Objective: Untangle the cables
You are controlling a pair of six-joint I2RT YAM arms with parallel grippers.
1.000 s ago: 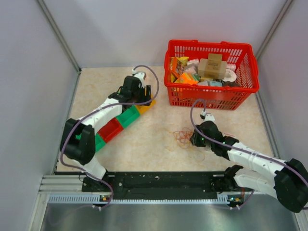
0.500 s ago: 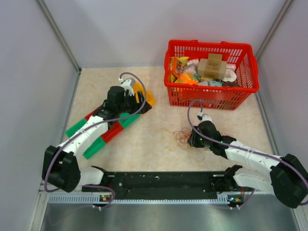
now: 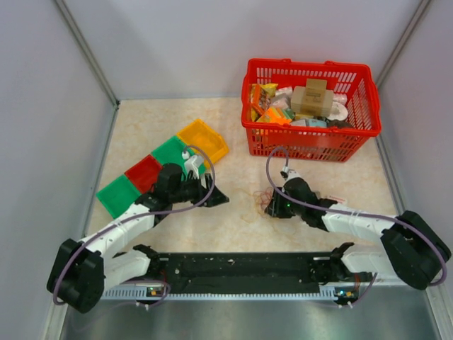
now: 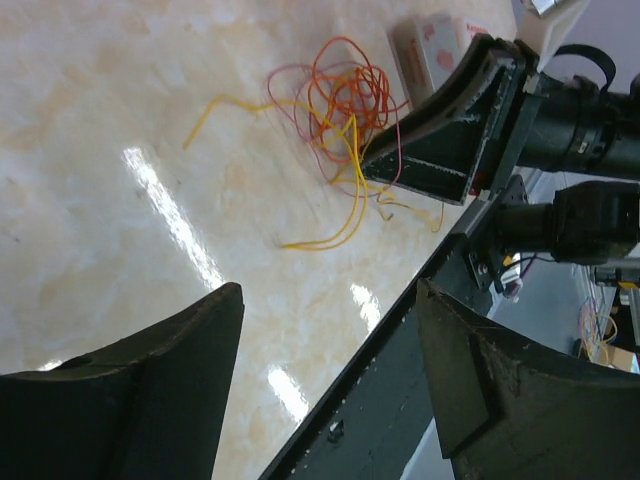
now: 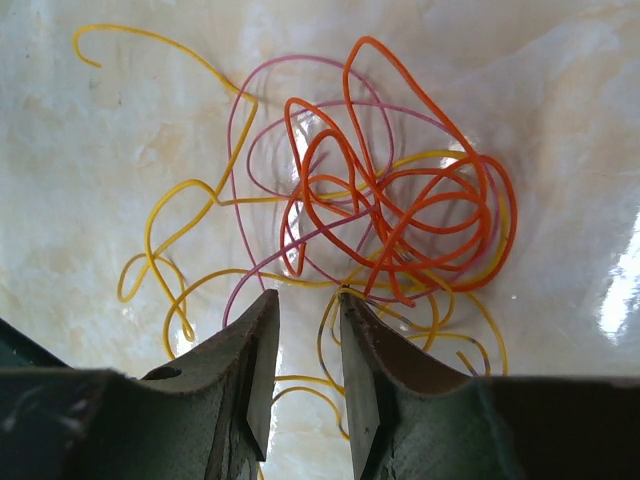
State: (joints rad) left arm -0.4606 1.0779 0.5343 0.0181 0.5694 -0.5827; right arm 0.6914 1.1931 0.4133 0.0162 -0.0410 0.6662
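Cables (image 3: 261,197): on the table just in front of the red basket (image 3: 311,147), below its left corner.

Your right gripper (image 5: 305,305) sits at the right-hand side of the tangle, partly over it. Its jaws are only narrowly apart, apparently lined up to pinch a yellow strand, and nothing is clamped.

Your left gripper (image 4: 330,300), farther left of the basket, is spread wide, empty and facing the tangle, presumably to take an opposing strand.

Overhead, the right gripper covers part of the tangle, so the crossings cannot be traced.
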